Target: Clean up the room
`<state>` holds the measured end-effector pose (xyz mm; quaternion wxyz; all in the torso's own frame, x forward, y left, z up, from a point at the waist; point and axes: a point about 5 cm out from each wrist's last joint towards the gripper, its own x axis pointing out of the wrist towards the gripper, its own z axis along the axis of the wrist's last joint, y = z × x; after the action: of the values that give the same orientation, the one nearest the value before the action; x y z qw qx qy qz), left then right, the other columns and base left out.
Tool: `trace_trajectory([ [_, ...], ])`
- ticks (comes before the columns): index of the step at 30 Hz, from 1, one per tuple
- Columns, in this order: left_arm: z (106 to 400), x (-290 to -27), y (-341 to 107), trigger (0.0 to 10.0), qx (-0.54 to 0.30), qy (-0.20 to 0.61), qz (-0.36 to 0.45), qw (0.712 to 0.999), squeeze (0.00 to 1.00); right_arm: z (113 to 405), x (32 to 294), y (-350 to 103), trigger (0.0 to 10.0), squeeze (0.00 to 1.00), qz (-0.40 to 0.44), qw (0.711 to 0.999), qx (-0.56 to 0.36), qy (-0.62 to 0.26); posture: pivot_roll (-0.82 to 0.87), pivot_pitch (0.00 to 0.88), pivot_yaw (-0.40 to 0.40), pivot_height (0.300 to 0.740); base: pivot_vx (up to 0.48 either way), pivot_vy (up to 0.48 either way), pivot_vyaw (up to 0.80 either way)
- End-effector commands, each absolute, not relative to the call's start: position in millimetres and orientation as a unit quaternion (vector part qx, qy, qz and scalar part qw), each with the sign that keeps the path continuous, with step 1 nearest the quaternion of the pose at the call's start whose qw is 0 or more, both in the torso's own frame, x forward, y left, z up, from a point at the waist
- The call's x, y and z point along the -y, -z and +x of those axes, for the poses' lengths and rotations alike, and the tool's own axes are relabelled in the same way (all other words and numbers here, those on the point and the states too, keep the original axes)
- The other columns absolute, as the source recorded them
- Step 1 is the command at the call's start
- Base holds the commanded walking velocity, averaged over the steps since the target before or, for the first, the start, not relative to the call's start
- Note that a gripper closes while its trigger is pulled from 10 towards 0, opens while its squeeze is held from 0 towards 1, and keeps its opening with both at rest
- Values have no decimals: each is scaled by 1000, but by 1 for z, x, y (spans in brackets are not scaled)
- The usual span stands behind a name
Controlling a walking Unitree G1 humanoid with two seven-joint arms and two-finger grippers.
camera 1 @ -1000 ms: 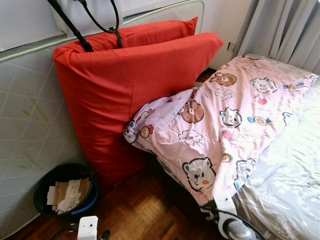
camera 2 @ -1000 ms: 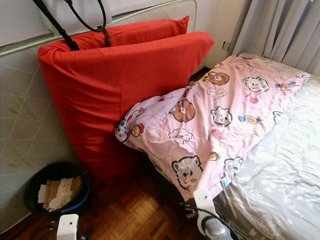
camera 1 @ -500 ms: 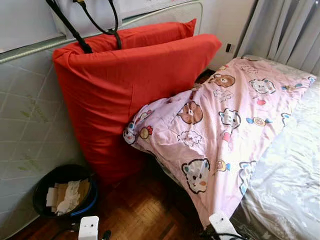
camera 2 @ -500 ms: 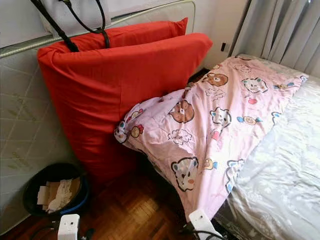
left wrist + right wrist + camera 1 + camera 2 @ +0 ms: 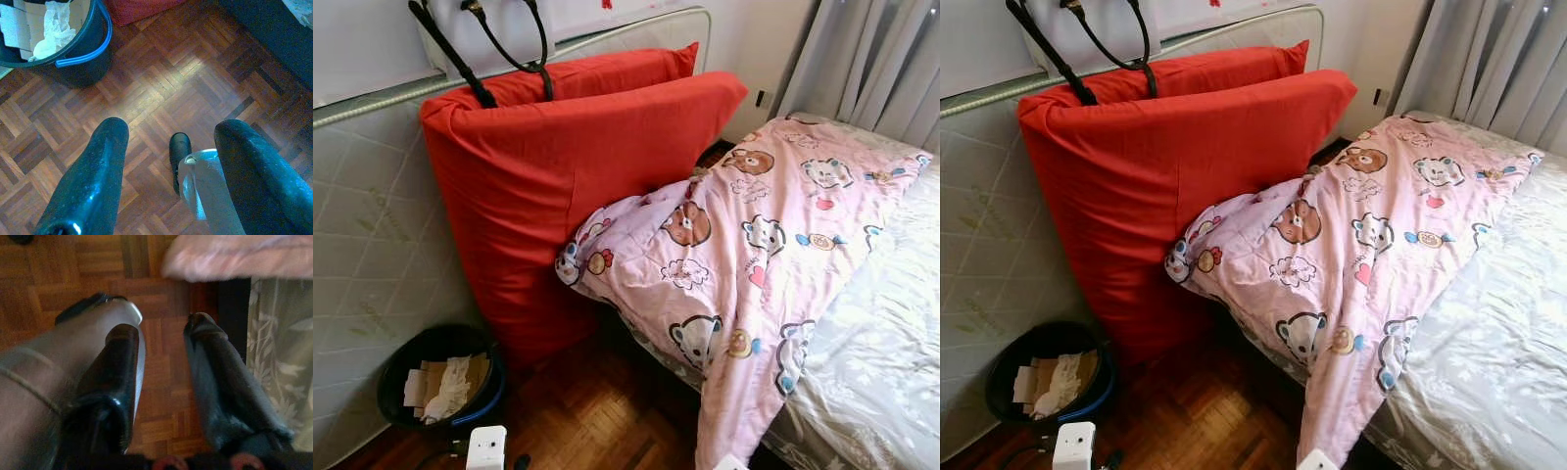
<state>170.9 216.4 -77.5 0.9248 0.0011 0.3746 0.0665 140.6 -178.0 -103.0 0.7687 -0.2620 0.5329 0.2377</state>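
1. Left gripper (image 5: 166, 171) fingers spread wide, empty, over parquet; the bin (image 5: 73, 44) sits far-left of them.
2. Right gripper (image 5: 161, 367) fingers parted, empty; quilt hem (image 5: 234, 257) hangs just beyond.
3. Head view: pink bear quilt (image 5: 754, 245) droops off the bed's (image 5: 881, 362) near-left edge, running near-to-far; right arm looks closer.

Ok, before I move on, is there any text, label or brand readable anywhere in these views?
None readable.
Red marks on the white surface above the red cushions: cut off, illegible.
Pink blanket: cartoon bears, no words.
Papers in the black bin: no print legible.
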Motion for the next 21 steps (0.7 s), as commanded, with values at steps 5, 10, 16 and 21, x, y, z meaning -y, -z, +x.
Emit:
trace_trajectory([
  [5, 165, -214, 82, 10000, -390, -64, 1, 918, 0, 132, 177, 106, 10000, 0, -232, 779, -543, -211, 35, 5, -25, 740, 0, 0, 0],
  [10, 166, -212, 81, 10000, -387, -67, -1, 920, 0, 128, 177, 107, 10000, 0, -14, 837, -545, -46, 38, 7, -22, 740, 0, 0, 0],
  [16, 168, -213, 80, 10000, -386, -68, -2, 920, 0, 133, 173, 106, 10000, 0, 27, 847, -531, -6, 39, 4, -17, 740, 0, 0, 0],
  [21, 170, -214, 79, 10000, -384, -67, -2, 921, 0, 139, 166, 104, 10000, 0, 21, 857, -515, -9, 32, 3, -9, 740, 0, 0, 0],
])
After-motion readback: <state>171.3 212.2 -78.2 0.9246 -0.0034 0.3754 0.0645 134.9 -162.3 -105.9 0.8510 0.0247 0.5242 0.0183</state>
